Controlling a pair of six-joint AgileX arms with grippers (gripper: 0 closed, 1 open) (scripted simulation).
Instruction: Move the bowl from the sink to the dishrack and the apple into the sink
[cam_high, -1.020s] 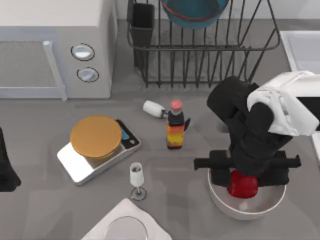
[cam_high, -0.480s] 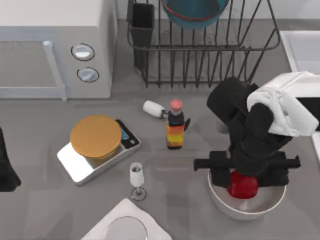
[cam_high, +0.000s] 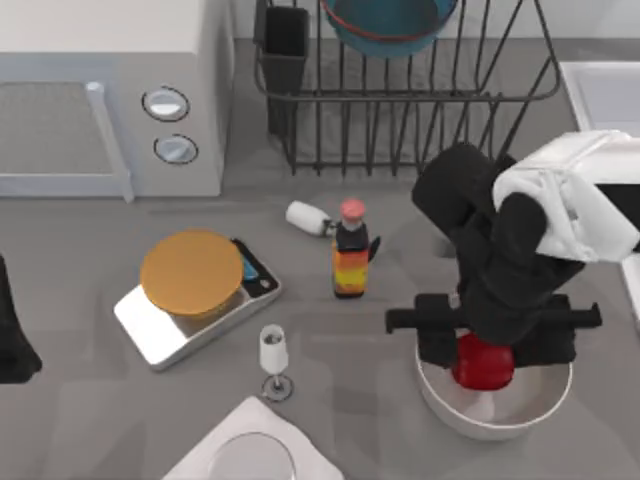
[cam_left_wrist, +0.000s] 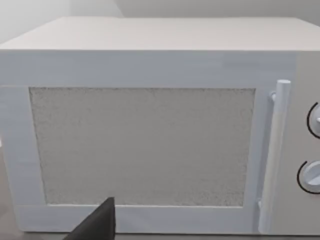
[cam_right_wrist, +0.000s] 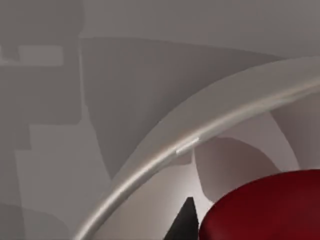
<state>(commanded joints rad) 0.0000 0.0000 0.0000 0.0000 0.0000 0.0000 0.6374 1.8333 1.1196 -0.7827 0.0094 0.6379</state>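
Observation:
The red apple (cam_high: 483, 368) hangs just above the floor of a large white bowl (cam_high: 500, 420) at the table's front right. My right gripper (cam_high: 483, 348) reaches down from above and is shut on it. In the right wrist view the apple (cam_right_wrist: 265, 210) sits beside one dark fingertip (cam_right_wrist: 184, 220), with the white bowl's rim (cam_right_wrist: 200, 135) curving past. The teal bowl (cam_high: 385, 25) with its orange-red band rests in the black dishrack (cam_high: 400, 120) at the back. The sink (cam_high: 600, 95) lies at the far right. My left arm (cam_high: 12, 340) is parked at the left edge.
A white microwave (cam_high: 110, 100) stands at the back left, facing the left wrist camera (cam_left_wrist: 150, 145). An orange-topped scale (cam_high: 195, 290), a wine glass (cam_high: 275, 355), a red-capped bottle (cam_high: 350, 255), a small white item (cam_high: 305, 217) and a white plate (cam_high: 250, 450) crowd the middle.
My right gripper has risen slightly with the apple in it, shifting a little left and back. The white bowl stays put and the left arm has not moved.

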